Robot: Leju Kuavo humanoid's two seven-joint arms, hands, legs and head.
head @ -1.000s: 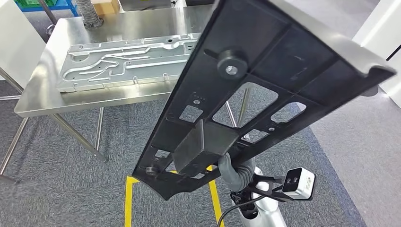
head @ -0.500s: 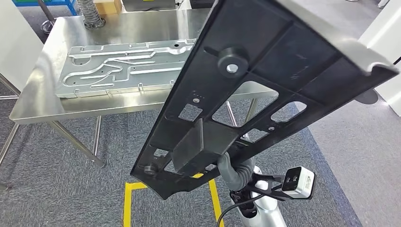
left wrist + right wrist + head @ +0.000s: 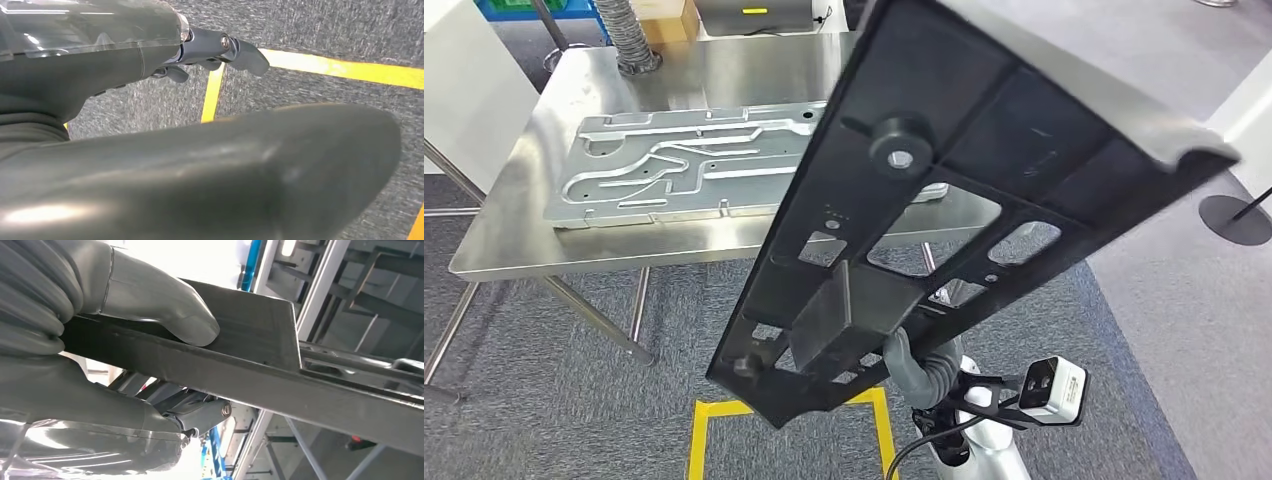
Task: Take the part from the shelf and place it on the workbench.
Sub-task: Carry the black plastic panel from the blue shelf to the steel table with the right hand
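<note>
Step in hand: you are in the carry, as I judge it; the black part [image 3: 964, 190] is off the shelf and held in the air, not yet set on the bench [image 3: 514, 235].
Where the part is: it is raised and tilted across the head view, its ribbed underside toward the camera, one end low near the yellow floor tape [image 3: 699, 435], the other high over the bench's near right corner.
Right hand: your right hand [image 3: 85, 340] is clamped on the part's edge, thumb pressed on one face and fingers [image 3: 200, 415] wrapped under the other.
Left hand: your left hand [image 3: 210, 50] hangs over the carpet, well apart from the part; it holds nothing that I can see, and its fingers are spread open.
On the bench: a silver plate [image 3: 694, 165] with stamped channels already lies across the middle, so free steel is mostly the wide strip behind it.
Next move calls for: bring the part level, carry it forward over the bench, choose bare steel or lay it squarely on the silver plate, and lower gently before you loosen the right hand.
Watch for: a long part held near one end will want to swing; keep the high end away from the bench edge.
</note>
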